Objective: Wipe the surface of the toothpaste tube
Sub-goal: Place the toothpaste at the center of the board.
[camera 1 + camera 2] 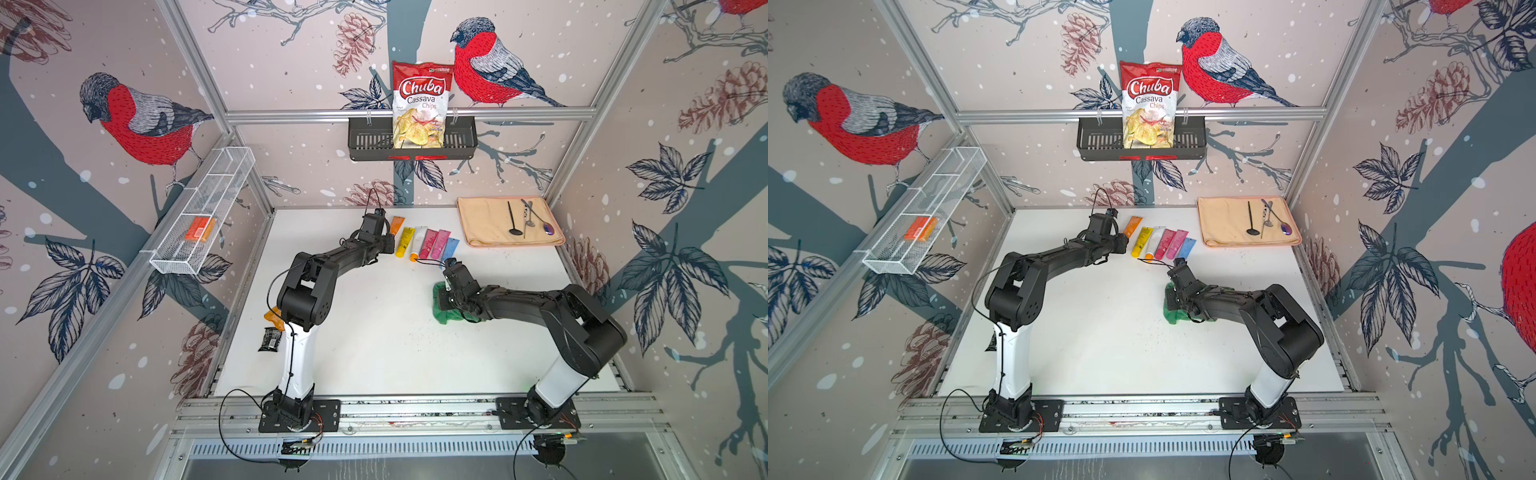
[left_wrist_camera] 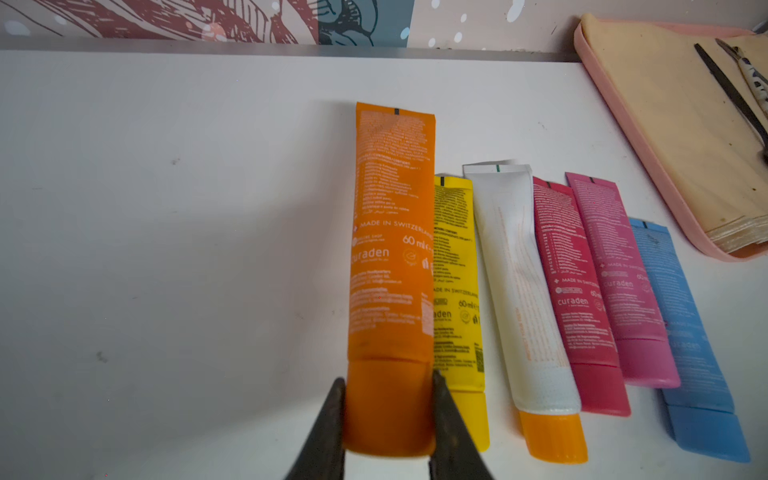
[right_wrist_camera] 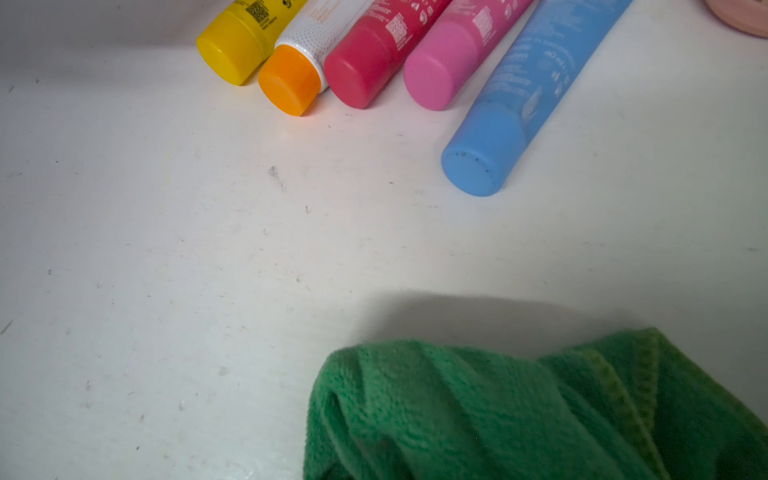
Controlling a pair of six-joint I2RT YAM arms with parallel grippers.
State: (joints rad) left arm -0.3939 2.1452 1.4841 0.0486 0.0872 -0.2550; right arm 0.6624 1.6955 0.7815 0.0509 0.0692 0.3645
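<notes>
Six plastic toothpaste tubes are side by side at the far middle of the white table (image 1: 374, 353), the orange one held above it, with their caps toward the near side. From left to right there are one orange tube (image 2: 392, 232), one yellow tube (image 2: 455, 266), one white tube with an orange cap (image 2: 515, 270), one red tube (image 2: 573, 282), one pink tube (image 2: 615, 266) and one blue tube (image 2: 677, 316). The left gripper (image 2: 388, 376) is closed narrowly on the round cap of the orange tube, one finger touching each side. The right gripper (image 1: 444, 300) is just on the near side of the blue tube. Its jaws are closed on one bunched green microfibre cloth (image 3: 498, 407), which hides the fingers. At the far right, one folded beige towel (image 1: 482, 224) carries four utensils (image 1: 528, 216). One red chips bag (image 1: 419, 104) stands in one black wall basket (image 1: 365, 141).
</notes>
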